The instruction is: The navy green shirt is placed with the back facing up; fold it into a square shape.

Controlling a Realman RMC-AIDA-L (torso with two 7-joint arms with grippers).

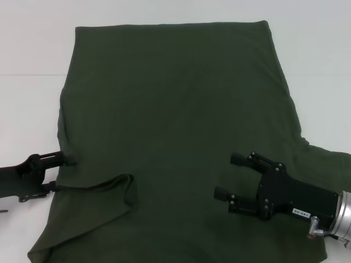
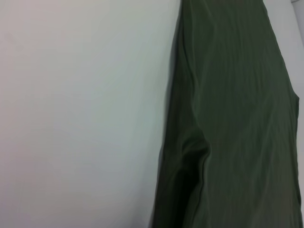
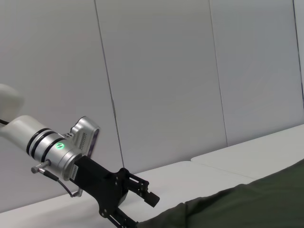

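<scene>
The navy green shirt (image 1: 175, 109) lies spread flat on the white table, plain side up, filling most of the head view. Its near-left sleeve (image 1: 112, 192) is folded inward over the body. My left gripper (image 1: 63, 174) is at the shirt's left edge, open, its fingers straddling the hem beside that folded sleeve. The right wrist view shows the same left gripper (image 3: 140, 211) open at the cloth's edge (image 3: 237, 209). My right gripper (image 1: 230, 175) hovers open over the shirt's near-right part, holding nothing. The left wrist view shows only the shirt's edge (image 2: 228, 118) on the table.
Bare white table (image 1: 33, 55) lies to the left of and beyond the shirt, with a seam line across it. Grey wall panels (image 3: 161, 85) stand behind the table. The shirt's right sleeve (image 1: 329, 164) spreads toward the right edge.
</scene>
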